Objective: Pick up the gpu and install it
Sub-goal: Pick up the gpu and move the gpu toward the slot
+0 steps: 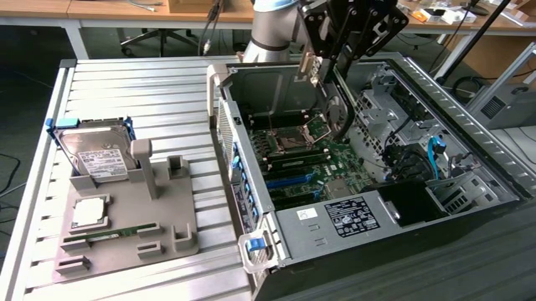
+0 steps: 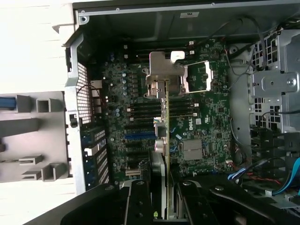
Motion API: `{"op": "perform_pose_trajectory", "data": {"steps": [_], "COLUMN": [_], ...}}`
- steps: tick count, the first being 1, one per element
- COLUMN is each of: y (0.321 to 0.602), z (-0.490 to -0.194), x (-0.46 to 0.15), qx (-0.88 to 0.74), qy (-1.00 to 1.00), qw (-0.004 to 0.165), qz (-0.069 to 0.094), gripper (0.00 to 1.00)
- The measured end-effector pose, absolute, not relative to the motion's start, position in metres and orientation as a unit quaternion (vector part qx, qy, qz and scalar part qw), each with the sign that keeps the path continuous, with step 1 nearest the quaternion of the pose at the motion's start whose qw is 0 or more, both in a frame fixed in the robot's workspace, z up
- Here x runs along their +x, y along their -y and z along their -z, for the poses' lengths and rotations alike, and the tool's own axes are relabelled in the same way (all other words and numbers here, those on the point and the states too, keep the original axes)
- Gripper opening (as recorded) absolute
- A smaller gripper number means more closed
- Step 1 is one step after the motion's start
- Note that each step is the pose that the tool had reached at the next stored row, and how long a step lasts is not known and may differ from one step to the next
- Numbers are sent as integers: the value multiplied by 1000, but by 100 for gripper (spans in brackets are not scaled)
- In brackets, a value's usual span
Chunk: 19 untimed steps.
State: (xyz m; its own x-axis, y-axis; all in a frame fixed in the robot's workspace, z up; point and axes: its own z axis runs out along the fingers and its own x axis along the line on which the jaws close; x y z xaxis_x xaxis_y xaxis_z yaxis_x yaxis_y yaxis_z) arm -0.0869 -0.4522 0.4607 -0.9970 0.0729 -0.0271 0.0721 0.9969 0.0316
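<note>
Gpu (image 1: 312, 69) (image 2: 167, 122) grasped on edge by hand (image 1: 339, 47) (image 2: 165, 197), upper centre of exterior frame, hanging over motherboard (image 1: 327, 157) inside open computer case (image 1: 251, 88), counter (image 1: 125, 88) beneath

Silvery metal bracket (image 2: 164, 70) on the gpu (image 2: 167, 131), matt grey plastic tray (image 1: 125, 219) (ribbed metal table (image 1: 142, 94)).

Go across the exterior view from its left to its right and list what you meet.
hard drive → upright post of the grey holder → perforated rear wall of the computer case → gpu, hanging above the motherboard → blue cable
</note>
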Motion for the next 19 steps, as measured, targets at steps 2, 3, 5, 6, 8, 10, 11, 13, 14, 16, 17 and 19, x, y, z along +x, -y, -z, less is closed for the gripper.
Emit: {"op": "perform_pose_trajectory", "data": {"steps": [2,3,5,6,8,10,11,13,14,16,17,19], "y": [452,452,452,452,452,452,452,452,452,452,452,451], "z": [-460,-460,-456,-453,-447,-444,-443,-439,-438,-437,-436,-435], "x": [-85,-84,-79,-77,-74,-72,-72,-69,-68,-66,-65,-61], "qx": [36,36,36,36,36,36,36,36,36,36,36,36], "qy": [-999,-999,-999,-999,-999,-999,-999,-999,-999,-999,-999,-999], "qw": [14,14,14,14,14,14,14,14,14,14,14,15], "qz": [-15,-15,-15,-15,-15,-15,-15,-15,-15,-12,-10,-4], "gripper": [27,27,27,27,27,27,27,27,27,27,27,27]}}
